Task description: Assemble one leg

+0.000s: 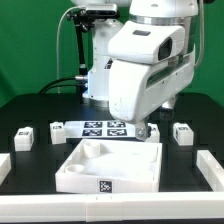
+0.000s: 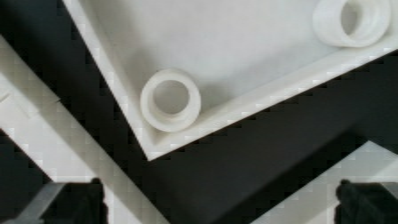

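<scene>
We find the exterior view bright and even, lit from above. The white arm (image 1: 150,60) nearly blows out against the black table (image 1: 25,112), and soft shadow fills the near tray (image 1: 85,183) recess. Detail is coarse. In the wrist view the tray (image 2: 249,60) is soft and the dark fingers (image 2: 71,203) are blurred.

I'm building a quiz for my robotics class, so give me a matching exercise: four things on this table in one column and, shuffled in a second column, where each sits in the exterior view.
Things:
1. tray-like part
2. marker board
3. leftmost leg
4. rightmost leg

Places:
A. to the exterior view's left of the marker board, the farthest leg from it
B. front centre, one marker on its near wall
C. to the exterior view's right of the marker board
D. centre, just behind the tray-like part

Pairs: 1-B, 2-D, 3-A, 4-C
</scene>
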{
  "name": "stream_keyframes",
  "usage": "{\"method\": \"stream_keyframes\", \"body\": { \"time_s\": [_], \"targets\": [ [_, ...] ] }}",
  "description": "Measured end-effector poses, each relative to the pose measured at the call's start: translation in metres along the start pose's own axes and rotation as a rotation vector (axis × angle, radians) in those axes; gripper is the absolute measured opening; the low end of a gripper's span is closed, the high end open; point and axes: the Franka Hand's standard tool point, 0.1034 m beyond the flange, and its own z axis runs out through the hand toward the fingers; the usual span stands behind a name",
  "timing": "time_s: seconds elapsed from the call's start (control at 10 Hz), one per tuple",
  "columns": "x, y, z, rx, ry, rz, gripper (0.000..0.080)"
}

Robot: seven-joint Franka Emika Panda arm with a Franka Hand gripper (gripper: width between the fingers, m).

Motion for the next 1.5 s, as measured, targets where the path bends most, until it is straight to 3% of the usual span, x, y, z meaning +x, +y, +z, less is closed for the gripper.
{"method": "stream_keyframes", "body": {
  "time_s": [0.9,1.1,1.4,1.5],
  "targets": [
    [-0.001,0.0,0.001,0.0,0.0,0.001,0.065],
    [-0.021,-0.004,0.011,-0.02,0.015,-0.13,0.065],
    [-0.056,-0.018,0.028,0.005,0.003,-0.262,0.065],
    [-0.054,-0.017,0.027,0.004,0.003,-0.255,0.065]
  ]
}}
